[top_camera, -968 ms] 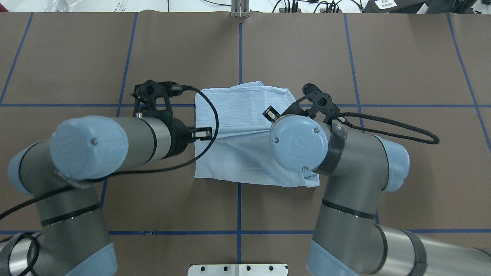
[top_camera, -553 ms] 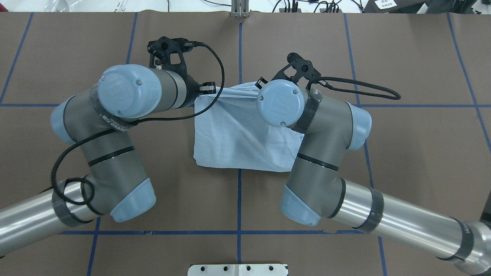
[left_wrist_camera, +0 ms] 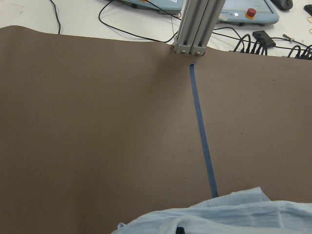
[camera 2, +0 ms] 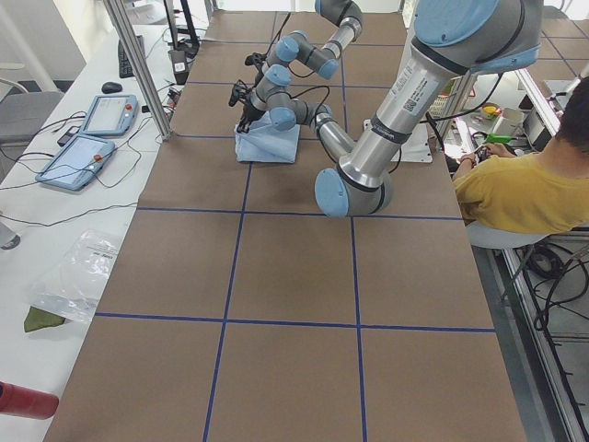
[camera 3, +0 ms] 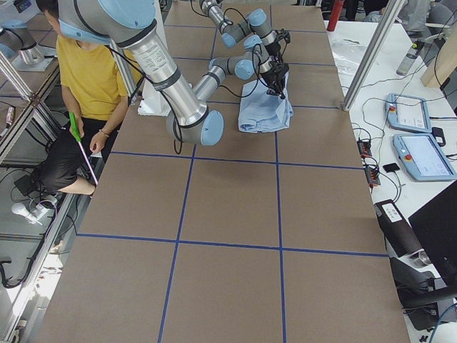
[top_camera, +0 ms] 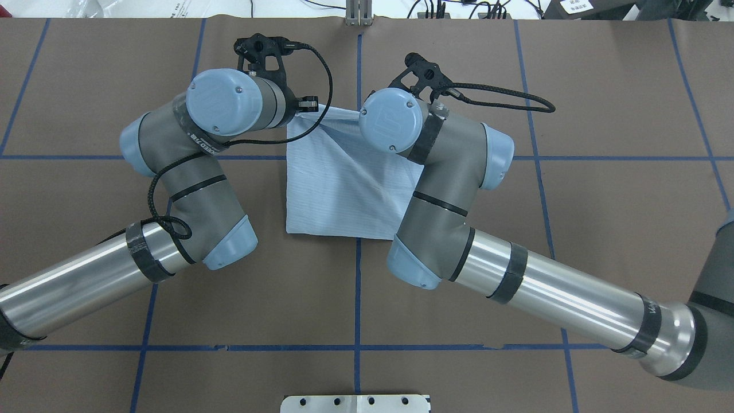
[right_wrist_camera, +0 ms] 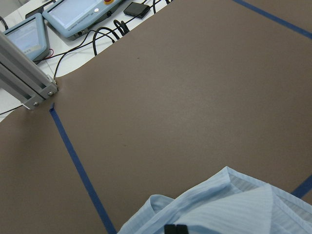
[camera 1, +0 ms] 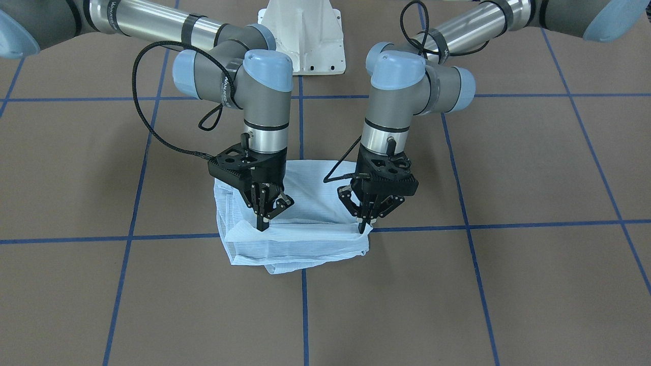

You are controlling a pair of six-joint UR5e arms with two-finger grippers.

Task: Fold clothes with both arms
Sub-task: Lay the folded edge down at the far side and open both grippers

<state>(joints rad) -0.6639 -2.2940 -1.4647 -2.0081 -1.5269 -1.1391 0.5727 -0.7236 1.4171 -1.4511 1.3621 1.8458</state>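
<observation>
Exterior front-facing view is showing both claws pointing down at the far edge of the shirt (camera 1: 300,244). The right gripper (camera 1: 264,222) and the left gripper (camera 1: 367,223) are each pinching a raised layer of cloth with jaws drawn narrow. The shirt is lying as a compact stack on the table (camera 1: 508,284), beneath and between the two claws, with most of its body trailing behind them toward the robot.

In my judgement, the step in hand is laying the carried layer onto the far edge to close a fold. Doing it well is calling for both claws to descend level and together. They should be holding the cloth taut between them and setting the held edge flush with the edge underneath before letting go and lifting straight up.

Overhead view is hiding the right claw's tips under its wrist, yet only it is showing a diagonal crease (top_camera: 367,172) running back from that claw. This is suggesting uneven tension, so a slight outward draw looks advisable.

Right wrist view is showing black fingertips (right_wrist_camera: 170,229) pressed together on the cloth. Left wrist view is showing bare mat and a blue tape line (left_wrist_camera: 202,131) ahead of the claw. Side views are too small to be judging the grip.
</observation>
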